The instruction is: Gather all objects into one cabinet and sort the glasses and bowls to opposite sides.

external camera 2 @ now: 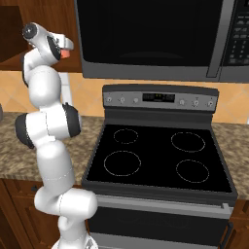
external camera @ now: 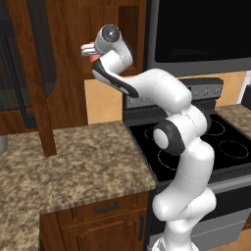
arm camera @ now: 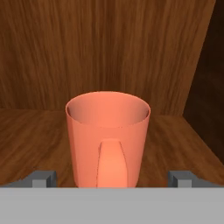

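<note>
left base view: arm reaches up and left of the stove [external camera: 196, 142] into the cabinet [external camera: 73, 59]; gripper [external camera: 89, 50] at the cabinet opening, a sliver of the salmon-orange cup [external camera: 93, 57] just under the hand. Granite counter [external camera: 88, 162] left of the stove carries no cups or bowl in the part in frame.
right base view: hand sits up left of the stove [external camera 2: 155, 151], beside the microwave [external camera 2: 155, 39]; orange cup [external camera 2: 63, 53] peeks out at the hand's tip.
hand view: cup [arm camera: 107, 138] stands upright on the cabinet shelf [arm camera: 30, 140], handle facing the camera, near the cabinet's right wall. Fingertips [arm camera: 43, 178] spread wide either side of the cup, not pinching it.
progress: judged early-to-mid; this cup is in the cabinet, other cups and bowl unaccounted for, sorting unconfirmed.
</note>
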Robot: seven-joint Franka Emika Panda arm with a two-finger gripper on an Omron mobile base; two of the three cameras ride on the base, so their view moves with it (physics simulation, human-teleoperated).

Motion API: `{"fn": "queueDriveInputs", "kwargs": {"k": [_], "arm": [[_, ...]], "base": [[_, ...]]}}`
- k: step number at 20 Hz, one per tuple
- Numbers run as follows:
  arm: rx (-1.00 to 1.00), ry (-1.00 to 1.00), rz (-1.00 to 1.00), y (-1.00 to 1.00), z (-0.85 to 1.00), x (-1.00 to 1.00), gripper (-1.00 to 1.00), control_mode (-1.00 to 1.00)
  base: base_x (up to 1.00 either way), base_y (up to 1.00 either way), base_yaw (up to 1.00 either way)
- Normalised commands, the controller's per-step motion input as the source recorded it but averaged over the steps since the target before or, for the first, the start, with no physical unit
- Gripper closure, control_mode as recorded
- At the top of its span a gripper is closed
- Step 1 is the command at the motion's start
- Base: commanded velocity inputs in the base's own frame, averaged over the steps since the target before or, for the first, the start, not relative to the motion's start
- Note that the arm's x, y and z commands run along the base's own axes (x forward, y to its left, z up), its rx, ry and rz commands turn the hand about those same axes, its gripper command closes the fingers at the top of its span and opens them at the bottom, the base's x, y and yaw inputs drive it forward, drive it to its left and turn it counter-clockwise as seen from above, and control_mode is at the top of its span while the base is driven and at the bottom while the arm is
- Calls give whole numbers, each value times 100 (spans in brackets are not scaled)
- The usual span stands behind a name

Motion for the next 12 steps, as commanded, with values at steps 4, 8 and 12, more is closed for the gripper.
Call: {"fn": "queueDriveInputs", "kwargs": {"k": [4, 8, 12], "arm": [[0, 0, 0, 0, -8, 1, 100, -100], [0, -1, -3, 0, 0, -1, 100, -100], [0, 4, 0, 10, -5, 2, 100, -100]], "base": [[0, 0, 0], [0, 0, 0], [0, 0, 0]]}}
